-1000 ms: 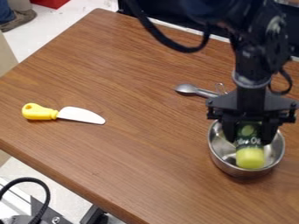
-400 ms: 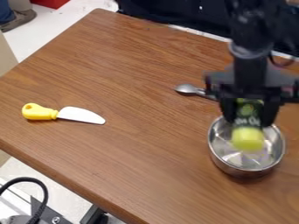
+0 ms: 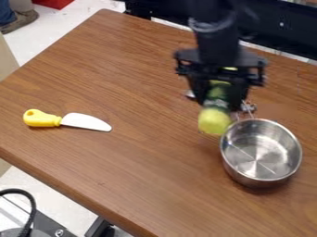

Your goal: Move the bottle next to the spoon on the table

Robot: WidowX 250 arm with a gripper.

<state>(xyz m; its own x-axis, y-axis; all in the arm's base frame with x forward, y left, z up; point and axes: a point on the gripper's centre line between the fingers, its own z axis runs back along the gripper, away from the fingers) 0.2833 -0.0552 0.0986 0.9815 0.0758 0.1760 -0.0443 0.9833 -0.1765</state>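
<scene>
The gripper point(image 3: 219, 95) hangs over the right half of the table point(image 3: 142, 152), up and to the left of the metal pot, shut on the bottle. The bottle point(image 3: 215, 121) is dark green with a yellow-green cap that points down and toward the camera; it is tilted and looks raised above the wood. Behind the gripper and bottle lies the spoon point(image 3: 190, 94), mostly hidden, with only the edge of its silver bowl showing at the left of the gripper.
A metal pot point(image 3: 261, 150) stands close by at the lower right, its wire handle toward the gripper. On the left side of the table lies a knife point(image 3: 85, 121) with a yellow handle. The table's front edge runs down along the lower left.
The gripper has lifted the bottle out of the metal pot and carried it up and to the left. It now covers most of the spoon. The pot and knife have stayed put.
</scene>
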